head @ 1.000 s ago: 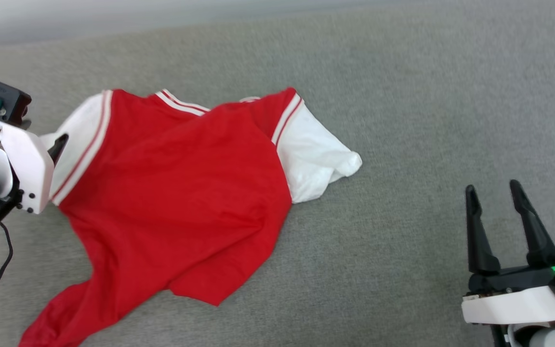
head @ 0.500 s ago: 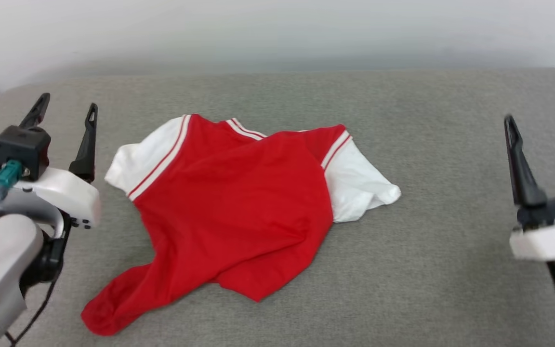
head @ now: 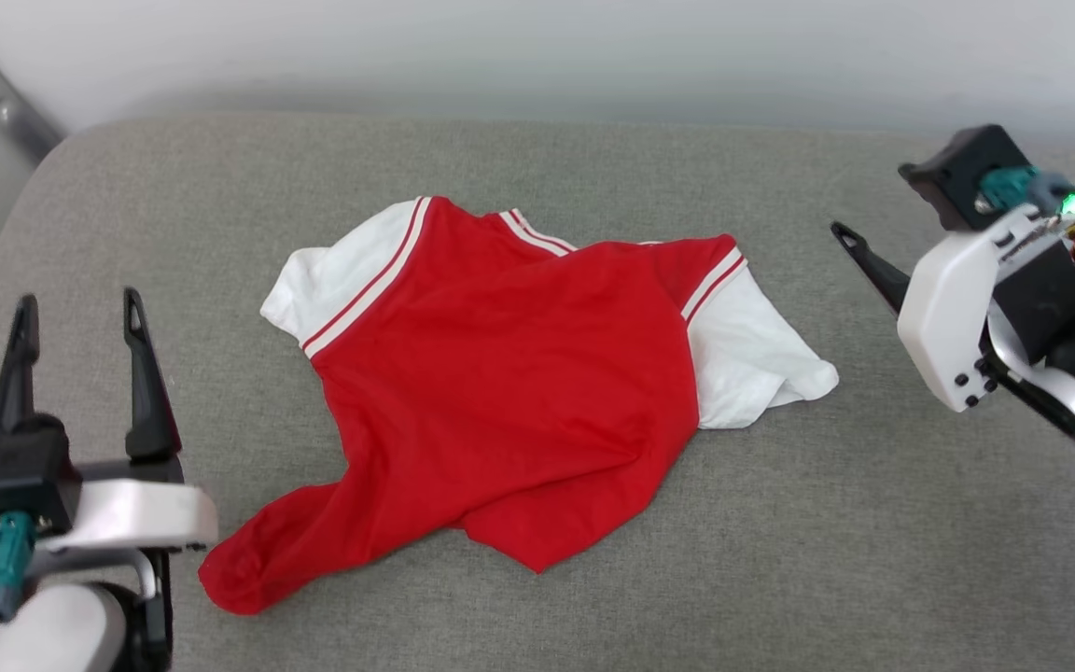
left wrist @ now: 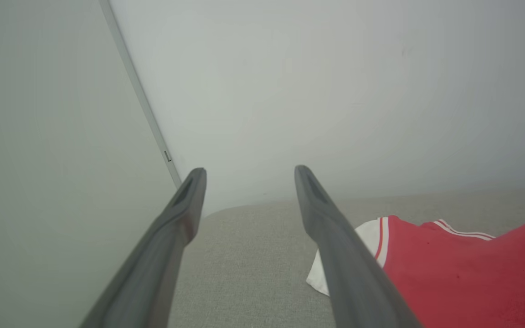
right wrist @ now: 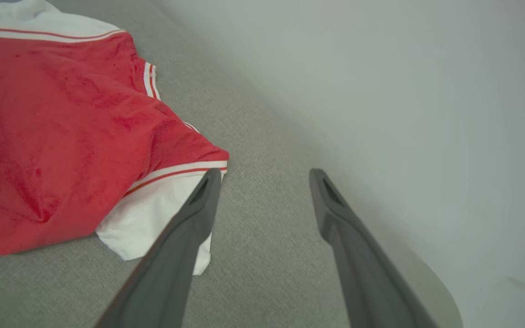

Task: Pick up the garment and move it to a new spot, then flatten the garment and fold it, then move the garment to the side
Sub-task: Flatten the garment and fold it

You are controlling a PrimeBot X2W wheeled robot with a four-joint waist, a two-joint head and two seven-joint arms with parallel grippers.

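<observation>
A crumpled red soft-fabric jersey T-shirt (head: 509, 411) with white sleeves and striped trim lies at the middle of a grey fabric-covered table (head: 780, 560), between the left gripper (head: 80, 308) and the right gripper (right wrist: 266, 175), both with fingers spread wide and empty.

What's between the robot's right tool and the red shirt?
Just bare grey cushion. In the head view nothing lies between the open right tool and the garment.
</observation>
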